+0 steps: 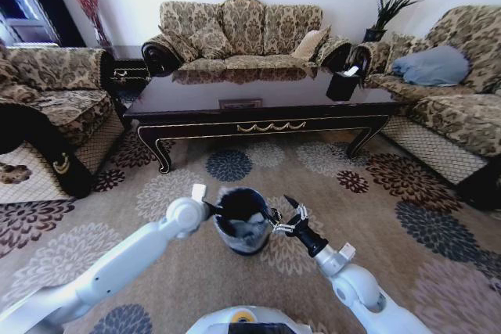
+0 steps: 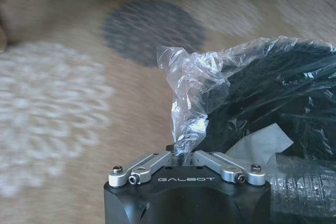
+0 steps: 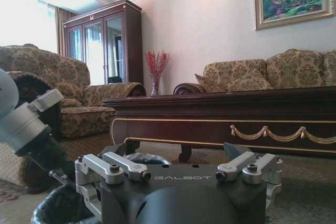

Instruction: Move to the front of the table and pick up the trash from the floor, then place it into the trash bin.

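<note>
The trash bin (image 1: pixel 241 220) stood on the floor (image 1: pixel 376 217) in front of the table (image 1: pixel 258 99), which lay behind it across the carpet, and everything else is placed from the bin. The left tool (image 1: pixel 213 210) sat at the bin's left rim; in the left wrist view its fingers (image 2: pixel 207 159) were drawn together, pinching a fold of the translucent liner (image 2: pixel 181 103) that stood up from the rim. Inside the bin, that view showed a white tissue scrap (image 2: pixel 260 142) and the ribbed side of a clear plastic bottle (image 2: pixel 304 187) lying against the black wall. The right tool (image 1: pixel 286 217) was just beside the bin's right rim, its fingers spread apart with nothing between them; the right wrist view showed the two finger links (image 3: pixel 126 167) set wide, with the bin's rim (image 3: pixel 58 208) low at one corner and the left arm's wrist (image 3: pixel 23 124) beside it.

The word "GALBOT" was printed in pale letters on the black body of each tool, readable in both wrist views. No other writing could be read.

Beyond the bin, the table carried a black tissue box (image 1: pixel 342 84) near its right end, and gold scroll trim (image 1: pixel 272 126) ran along its front edge. Patterned sofas (image 1: pixel 243 33) stood behind and to both sides of the table.
</note>
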Controlling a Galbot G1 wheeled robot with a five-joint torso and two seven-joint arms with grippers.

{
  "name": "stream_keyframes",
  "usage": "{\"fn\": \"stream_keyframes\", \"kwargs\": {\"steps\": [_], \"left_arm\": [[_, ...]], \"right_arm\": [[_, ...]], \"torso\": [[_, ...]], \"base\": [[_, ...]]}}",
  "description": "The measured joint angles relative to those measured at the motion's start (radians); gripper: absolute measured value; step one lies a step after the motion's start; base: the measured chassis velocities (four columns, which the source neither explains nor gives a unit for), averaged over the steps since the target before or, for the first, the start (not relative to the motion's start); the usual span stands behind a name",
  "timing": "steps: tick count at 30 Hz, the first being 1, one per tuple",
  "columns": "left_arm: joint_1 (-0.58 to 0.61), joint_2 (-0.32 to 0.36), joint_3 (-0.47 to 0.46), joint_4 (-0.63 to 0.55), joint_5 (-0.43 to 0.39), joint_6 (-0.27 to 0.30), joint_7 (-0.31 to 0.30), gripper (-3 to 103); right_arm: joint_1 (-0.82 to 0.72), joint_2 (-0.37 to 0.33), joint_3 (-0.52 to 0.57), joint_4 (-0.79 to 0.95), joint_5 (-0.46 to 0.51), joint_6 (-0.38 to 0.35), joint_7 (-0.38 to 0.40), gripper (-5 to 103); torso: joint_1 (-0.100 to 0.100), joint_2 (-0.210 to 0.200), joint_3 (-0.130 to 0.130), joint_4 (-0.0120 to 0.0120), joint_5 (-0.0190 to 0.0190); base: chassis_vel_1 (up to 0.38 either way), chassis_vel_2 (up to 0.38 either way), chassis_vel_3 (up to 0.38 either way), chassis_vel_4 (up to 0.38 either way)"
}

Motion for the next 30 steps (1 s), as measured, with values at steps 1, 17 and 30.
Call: {"fn": "stream_keyframes", "kwargs": {"steps": [1,17,30], "left_arm": [[0.019,0.018,-0.037,0.000,-0.001,0.000,0.002,0],[0.173,0.079,-0.222,0.064,0.017,0.000,0.068,0],[0.309,0.068,-0.320,0.053,0.055,0.000,0.070,0]], "right_arm": [[0.008,0.001,0.000,-0.011,0.003,0.000,0.001,100],[0.157,0.077,-0.033,-0.506,-0.111,0.061,-0.003,100],[0.388,0.193,-0.122,-0.818,-0.128,0.073,-0.023,100]], "torso": [[0.000,0.000,0.000,0.0001,0.0001],[0.000,0.000,0.000,-0.0003,0.0003],[0.000,0.000,0.000,0.0004,0.0004]], "base": [[0.000,0.000,0.000,0.000],[0.000,0.000,0.000,0.000],[0.000,0.000,0.000,0.000]]}}
